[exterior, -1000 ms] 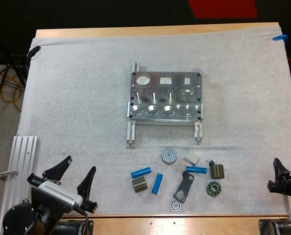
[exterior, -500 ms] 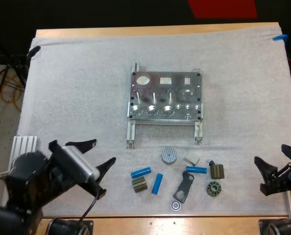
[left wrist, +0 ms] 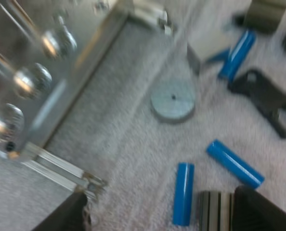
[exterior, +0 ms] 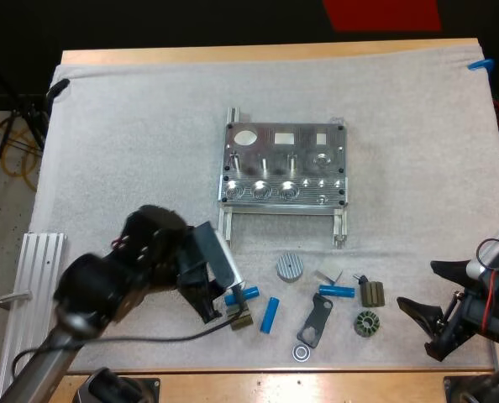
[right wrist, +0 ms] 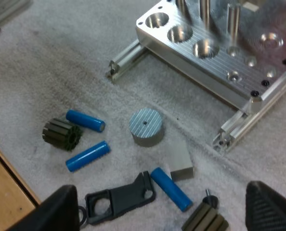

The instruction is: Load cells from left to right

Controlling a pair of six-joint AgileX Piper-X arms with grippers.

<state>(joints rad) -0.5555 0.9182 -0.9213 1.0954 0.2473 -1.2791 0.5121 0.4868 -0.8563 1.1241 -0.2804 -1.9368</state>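
The metal fixture (exterior: 283,164) is gleaming silver with fine ridged lines along its front, the cylinders (exterior: 270,315) are showing bright blue against the white mat (exterior: 132,151), and the round disc (exterior: 290,268) is showing grey with thin stripes (the flat bracket (exterior: 315,321) is looking black); the worktop (exterior: 266,54) is showing pale wood at its edge.
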